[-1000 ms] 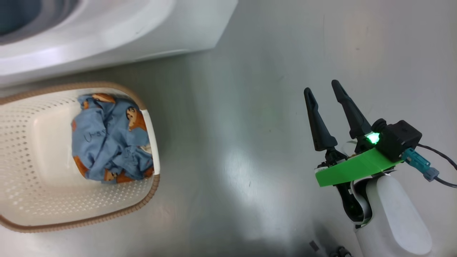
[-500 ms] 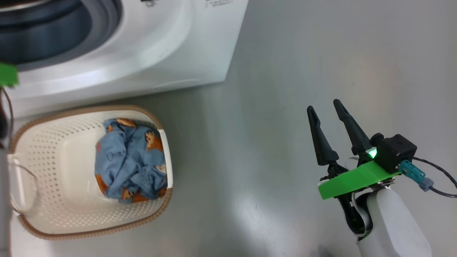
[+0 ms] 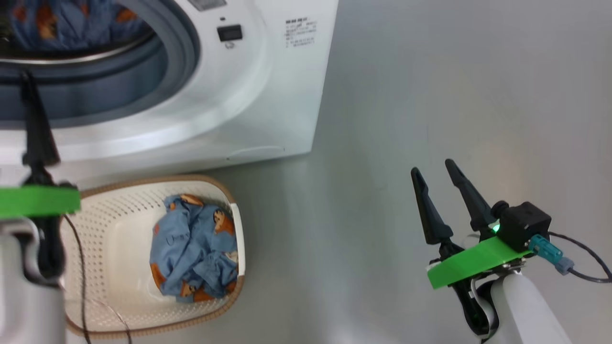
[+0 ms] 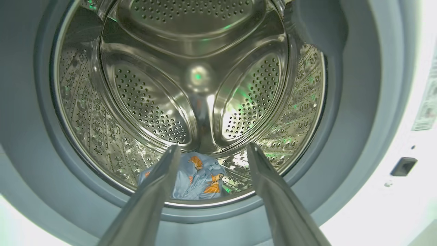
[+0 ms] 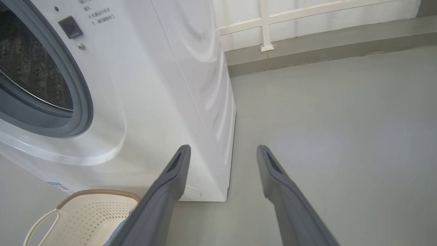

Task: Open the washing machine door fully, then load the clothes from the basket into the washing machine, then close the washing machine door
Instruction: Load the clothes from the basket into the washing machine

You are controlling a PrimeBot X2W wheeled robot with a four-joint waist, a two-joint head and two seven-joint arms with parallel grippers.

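Observation:
The white washing machine [image 3: 267, 95] stands at the upper left, its drum open; its door is out of view. One blue fox-print piece of the clothes [image 4: 198, 176] lies at the bottom of the steel drum [image 4: 153, 102]. More clothes [image 3: 193, 248] sit bundled in the cream basket [image 3: 110, 210] on the floor in front of the machine. My left gripper [image 4: 213, 147] is open and empty, pointing into the drum mouth; one of its fingers [image 3: 36, 119] shows at the left of the head view. My right gripper [image 3: 432, 167] hangs open and empty over the bare floor, well right of the basket.
Grey floor [image 3: 430, 86] stretches to the right of the machine. A wall base with a white frame [image 5: 266, 30] runs behind it. The basket's handle [image 5: 37, 225] and brown rim [image 5: 99, 193] lie just left of my right fingers in the right wrist view.
The head camera has tilted up, so the drum mouth and the clothes inside it come into view. My left arm has appeared at the left. The right gripper stays open.

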